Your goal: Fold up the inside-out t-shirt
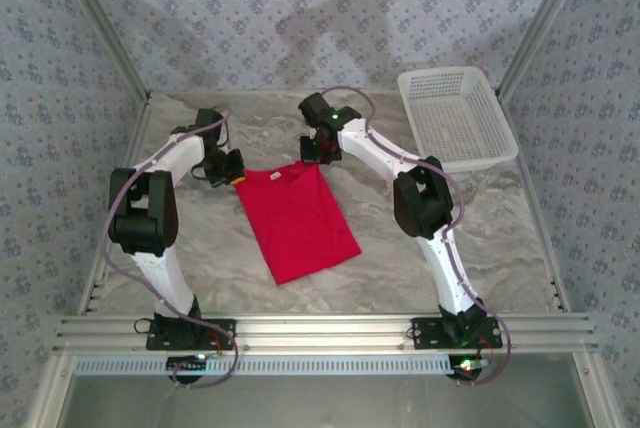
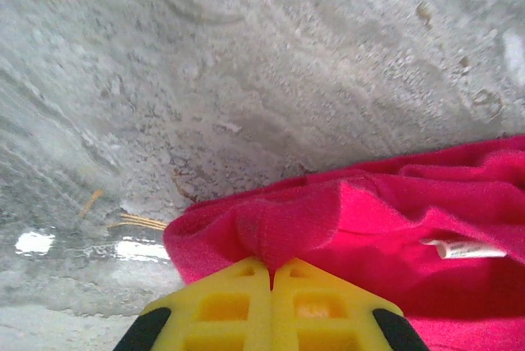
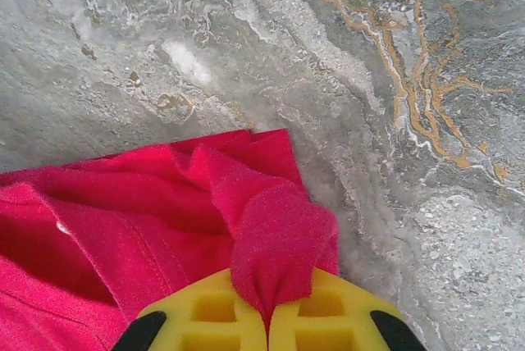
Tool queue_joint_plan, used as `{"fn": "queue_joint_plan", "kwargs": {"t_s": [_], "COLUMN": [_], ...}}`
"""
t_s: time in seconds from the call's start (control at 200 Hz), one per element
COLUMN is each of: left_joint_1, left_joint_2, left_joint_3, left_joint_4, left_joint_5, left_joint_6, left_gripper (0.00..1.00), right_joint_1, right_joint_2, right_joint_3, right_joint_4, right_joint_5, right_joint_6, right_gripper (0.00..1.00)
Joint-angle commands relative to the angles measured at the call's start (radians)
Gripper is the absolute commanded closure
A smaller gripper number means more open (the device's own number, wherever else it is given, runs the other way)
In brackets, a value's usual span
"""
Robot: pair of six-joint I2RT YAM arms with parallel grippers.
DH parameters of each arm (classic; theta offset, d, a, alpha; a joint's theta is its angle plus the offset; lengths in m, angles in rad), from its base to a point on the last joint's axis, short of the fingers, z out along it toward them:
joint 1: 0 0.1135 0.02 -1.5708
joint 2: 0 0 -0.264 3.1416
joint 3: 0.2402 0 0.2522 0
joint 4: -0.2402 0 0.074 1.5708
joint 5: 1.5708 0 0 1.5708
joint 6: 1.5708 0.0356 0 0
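The red inside-out t-shirt [image 1: 297, 218] lies folded lengthwise into a narrow panel on the marble table, running from the far middle toward the near edge. My left gripper [image 1: 236, 174] is shut on its far left corner; in the left wrist view a pinch of red cloth [image 2: 283, 228] rises from between the yellow fingers [image 2: 221, 306], with a white label [image 2: 463, 248] to the right. My right gripper [image 1: 318, 153] is shut on the far right corner, and a red fold [image 3: 279, 244] bulges out of its closed yellow fingers [image 3: 328, 318].
A white lattice basket [image 1: 456, 114] stands at the far right of the table [image 1: 480, 238]. Patterned walls close in the back and sides. An aluminium rail [image 1: 320, 331] runs along the near edge by the arm bases.
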Motion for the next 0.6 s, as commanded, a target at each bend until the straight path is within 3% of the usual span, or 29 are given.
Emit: {"fn": "queue_joint_plan", "kwargs": {"t_s": [0.0, 0.08, 0.125, 0.215, 0.3, 0.395, 0.5, 0.595], "left_joint_1": [-0.004, -0.004, -0.004, 0.01, 0.018, -0.001, -0.059, -0.128], "left_joint_2": [-0.016, 0.014, 0.034, 0.073, 0.063, -0.017, -0.152, -0.284], "left_joint_3": [0.047, 0.056, 0.061, 0.094, 0.108, 0.086, 0.035, -0.08], "left_joint_4": [-0.056, -0.055, -0.055, -0.085, -0.095, -0.101, -0.109, -0.025], "left_joint_5": [-0.043, -0.043, -0.056, -0.108, -0.143, -0.191, -0.272, -0.235], "left_joint_6": [0.024, 0.022, 0.023, 0.024, 0.017, 0.004, -0.017, -0.058], "left_gripper": [0.97, 0.94, 0.91, 0.75, 0.63, 0.58, 0.55, 0.52], "right_joint_1": [-0.039, -0.058, -0.07, -0.094, -0.098, -0.088, -0.066, -0.043], "right_joint_2": [0.008, 0.081, 0.121, 0.17, 0.133, 0.011, -0.164, -0.272], "right_joint_3": [0.048, 0.11, 0.141, 0.198, 0.195, 0.084, -0.157, -0.355], "right_joint_4": [-0.038, -0.06, -0.059, -0.067, -0.098, -0.111, -0.006, 0.128], "right_joint_5": [-0.083, -0.111, -0.127, -0.175, -0.163, -0.121, -0.114, -0.177], "right_joint_6": [0.065, 0.079, 0.088, 0.102, 0.08, 0.021, 0.01, 0.041], "right_gripper": [0.93, 0.87, 0.75, 0.62, 0.57, 0.55, 0.56, 0.67]}}
